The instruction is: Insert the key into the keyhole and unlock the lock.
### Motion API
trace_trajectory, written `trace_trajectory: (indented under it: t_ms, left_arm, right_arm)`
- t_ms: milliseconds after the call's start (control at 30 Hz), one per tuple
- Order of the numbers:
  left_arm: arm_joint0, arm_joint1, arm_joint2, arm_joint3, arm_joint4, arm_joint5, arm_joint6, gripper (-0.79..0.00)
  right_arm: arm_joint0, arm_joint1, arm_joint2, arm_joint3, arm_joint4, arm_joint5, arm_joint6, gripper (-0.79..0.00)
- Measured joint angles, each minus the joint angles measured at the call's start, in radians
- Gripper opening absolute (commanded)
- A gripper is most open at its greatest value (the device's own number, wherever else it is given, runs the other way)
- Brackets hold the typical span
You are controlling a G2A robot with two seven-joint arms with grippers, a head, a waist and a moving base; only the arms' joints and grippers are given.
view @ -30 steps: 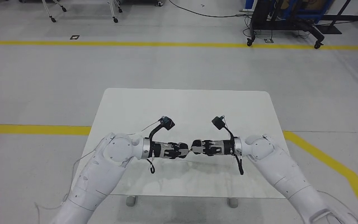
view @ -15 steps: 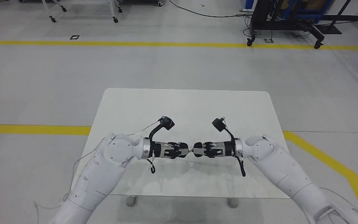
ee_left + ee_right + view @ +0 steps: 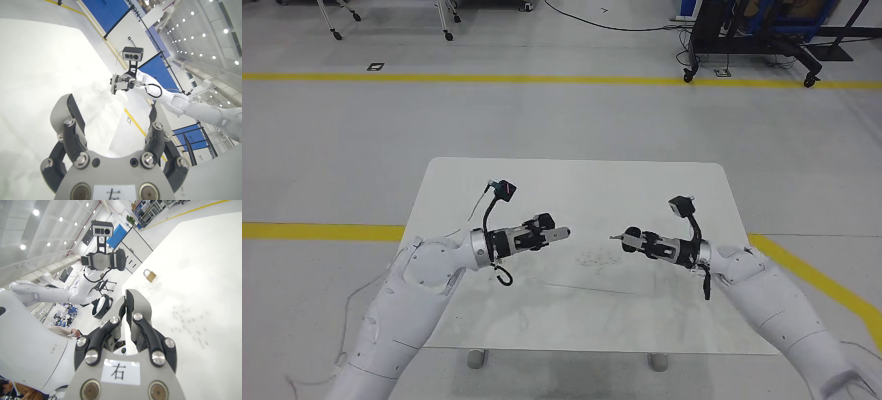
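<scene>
Top view: the white table (image 3: 572, 180) sits mid-frame. The left arm enters from the lower left, and the left gripper (image 3: 560, 234) hangs just left of frame centre, above the tabletop. The right arm enters from the lower right, and the right gripper (image 3: 620, 238) hangs just right of centre. The tips face each other across a gap and do not touch.

Left claw: the jaws are spread wide and the fingers (image 3: 76, 111) hold nothing. In its wrist view the tabletop shows through the gap.

Right claw: the fingers (image 3: 136, 306) are pressed together, pads meeting. In the top view a thin pale sliver (image 3: 614, 237) projects from the tips. It is too small to tell whether it is the key.

Padlock (image 3: 150, 275): brass body, silver shackle. It lies flat on the table close to an edge, ahead of the right gripper's tips and well apart from them. Neither gripper touches it. The shackle looks seated in the body. The left gripper hangs in the air, nearer than the padlock.

Scuff marks (image 3: 592, 258): a grey patch on the tabletop, just below the gap between the grippers in the top view.
</scene>
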Motion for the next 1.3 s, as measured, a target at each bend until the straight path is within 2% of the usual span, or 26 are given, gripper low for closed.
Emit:
trace_trajectory:
  t_ms: [67, 200, 400, 567, 667, 733, 767, 800, 867, 967, 1000, 1067, 1133, 1200, 1300]
  left_arm:
    - [0.006, 0.009, -0.029, -0.027, 0.045, -0.003, -0.004, 0.0]
    - [0.04, 0.038, -0.121, -0.087, 0.241, 0.032, -0.043, 0.0]
    - [0.14, 0.076, -0.227, -0.23, 0.517, 0.164, -0.163, 0.0]
    - [0.214, 0.088, -0.224, -0.34, 0.742, 0.329, -0.23, 0.0]
    - [0.232, 0.082, -0.178, -0.353, 0.837, 0.491, -0.245, 0.0]
    - [0.219, 0.071, -0.143, -0.34, 0.858, 0.642, -0.252, -0.003]
    - [0.208, 0.067, -0.127, -0.331, 0.862, 0.702, -0.253, -0.043]
    - [0.19, 0.06, -0.106, -0.318, 0.866, 0.769, -0.251, -0.163]
    - [0.153, 0.051, -0.073, -0.288, 0.879, 0.857, -0.243, -0.191]
    - [0.102, 0.038, -0.034, -0.236, 0.882, 0.945, -0.24, -0.148]
    - [0.088, 0.034, -0.026, -0.221, 0.87, 0.965, -0.243, -0.154]
    - [0.062, 0.027, -0.008, -0.189, 0.858, 0.998, -0.258, -0.219]
    - [0.032, 0.021, 0.013, -0.16, 0.858, 1.022, -0.275, -0.354]
    - [0.003, 0.015, 0.038, -0.138, 0.871, 1.032, -0.285, -0.394]
    - [-0.034, 0.007, 0.077, -0.102, 0.892, 1.033, -0.305, -0.406]
  right_arm:
    - [-0.014, 0.004, 0.025, 0.001, 0.026, 0.0, 0.0, -0.785]
    - [-0.04, 0.003, 0.068, 0.009, 0.059, 0.001, -0.002, -0.785]
    - [-0.046, -0.016, 0.094, 0.052, 0.081, 0.001, -0.005, -0.785]
    - [-0.039, -0.037, 0.098, 0.123, 0.113, 0.0, 0.0, -0.785]
    - [-0.036, -0.041, 0.098, 0.146, 0.12, 0.0, -0.001, -0.785]
    - [-0.036, -0.041, 0.098, 0.144, 0.12, 0.0, -0.001, -0.785]
    - [-0.036, -0.041, 0.098, 0.144, 0.119, 0.0, -0.001, -0.785]
    - [-0.036, -0.041, 0.098, 0.144, 0.119, 0.0, -0.001, -0.785]
    - [-0.036, -0.041, 0.098, 0.144, 0.119, 0.0, -0.001, -0.785]
    - [-0.036, -0.041, 0.098, 0.144, 0.119, 0.0, -0.001, -0.785]
    - [-0.036, -0.041, 0.098, 0.144, 0.119, 0.0, -0.001, -0.785]
    - [-0.036, -0.041, 0.098, 0.144, 0.119, 0.0, -0.001, -0.785]
    - [-0.036, -0.041, 0.098, 0.144, 0.119, 0.0, -0.001, -0.785]
    - [-0.036, -0.041, 0.098, 0.144, 0.119, 0.0, -0.001, -0.785]
    - [-0.036, -0.041, 0.098, 0.144, 0.119, 0.0, -0.001, -0.785]
